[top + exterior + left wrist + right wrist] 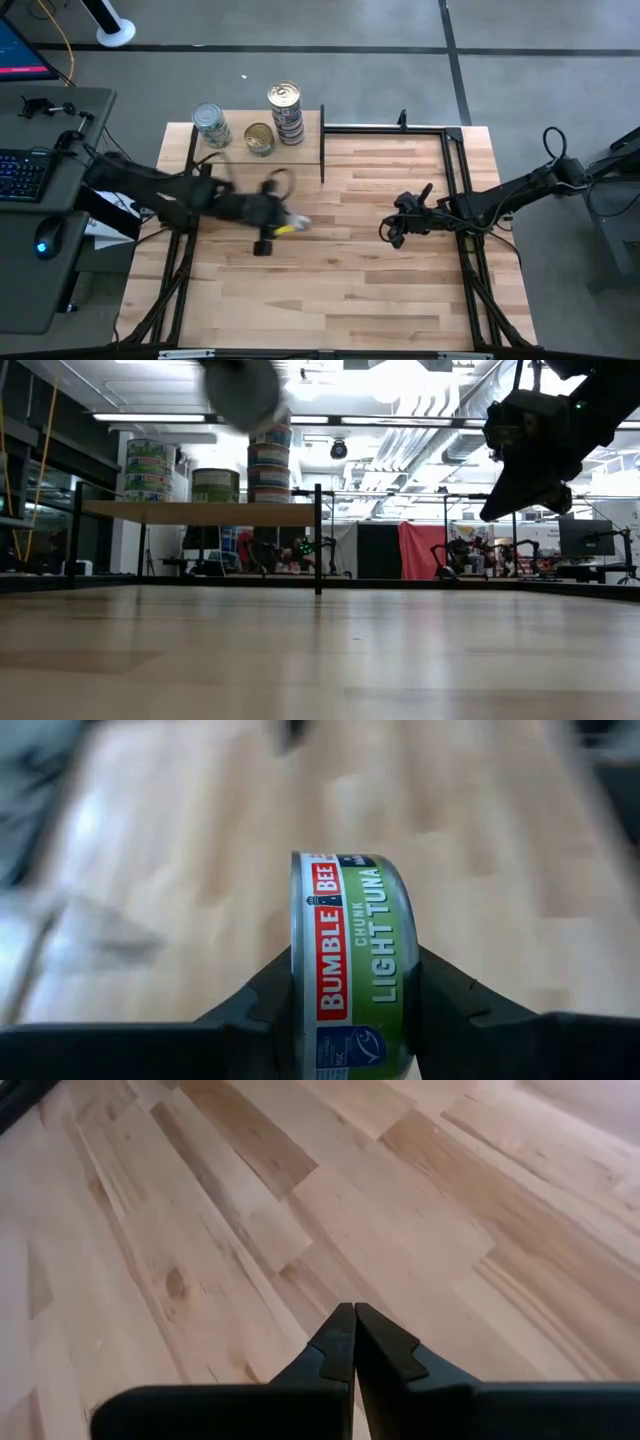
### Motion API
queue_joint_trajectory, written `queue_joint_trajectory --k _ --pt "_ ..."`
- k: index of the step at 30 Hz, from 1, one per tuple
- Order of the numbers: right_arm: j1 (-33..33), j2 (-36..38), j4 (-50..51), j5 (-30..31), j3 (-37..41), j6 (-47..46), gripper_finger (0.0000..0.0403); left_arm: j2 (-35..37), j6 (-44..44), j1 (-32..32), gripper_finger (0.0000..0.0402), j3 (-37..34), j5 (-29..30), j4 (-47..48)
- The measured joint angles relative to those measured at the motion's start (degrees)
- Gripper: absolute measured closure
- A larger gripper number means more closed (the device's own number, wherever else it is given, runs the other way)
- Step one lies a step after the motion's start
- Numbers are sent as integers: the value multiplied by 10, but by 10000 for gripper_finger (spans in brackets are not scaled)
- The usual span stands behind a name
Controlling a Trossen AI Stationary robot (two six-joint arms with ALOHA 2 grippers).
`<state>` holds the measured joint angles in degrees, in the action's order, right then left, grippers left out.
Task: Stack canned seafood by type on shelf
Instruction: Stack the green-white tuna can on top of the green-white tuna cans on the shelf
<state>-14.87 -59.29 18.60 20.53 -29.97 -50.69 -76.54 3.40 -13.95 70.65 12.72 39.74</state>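
Left end effector [352, 1010] is clamped on a tin [350, 960], green side label reading chunk light tuna, one finger [262, 1005] on each flat face so the tin sits on edge between them. From the high view I see this end effector [283, 226] over the worktop [350, 290], left of centre, with the tin [292, 226] showing only as a pale yellowish blur at its tip; I think it is off the surface, since the low view shows a dark round blur [240, 390] high up, but the smear keeps me from being sure.

Beyond the left end effector, toward the far edge of the worktop, stands the shelf [310, 122], its board seen edge-on in the low view [200, 513]. On it: a tall stack of tins [286, 112], a single gold-topped tin [259, 139] just beside that stack, and a shorter stack with greenish labels [211, 125] further out to the arm's side. In the low view the tall stack [270, 465] and the other tins [148, 470] rise above the board.

Right end effector [392, 228] hangs over bare worktop well apart from the left one, fingers pressed tip to tip [352, 1342] with nothing between them; the wrist view shows only planks [250, 1230] below.
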Motion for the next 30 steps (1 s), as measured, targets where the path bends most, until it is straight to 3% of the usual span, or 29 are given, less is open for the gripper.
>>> queue_joint_trajectory --k 3,5,8,11,16,21,26,30 --pt "0 0 0 0 6 -16 403 82 112 -67 284 -82 156 30" --pt "0 0 0 -1 8 -18 403 126 177 -109 284 -100 247 69" --pt "2 0 -1 0 8 -20 403 167 222 -145 284 -81 367 154" --pt "7 0 -1 0 8 -19 403 180 215 -130 284 -31 452 261" --pt "21 0 -1 2 8 -19 403 172 158 -33 284 48 502 390" --pt "32 0 -1 6 8 -17 403 173 20 62 284 70 583 383" --pt "34 0 -3 7 8 -2 403 167 -166 132 284 71 583 385" --pt "34 0 -3 7 8 4 403 145 -257 174 284 70 601 385"
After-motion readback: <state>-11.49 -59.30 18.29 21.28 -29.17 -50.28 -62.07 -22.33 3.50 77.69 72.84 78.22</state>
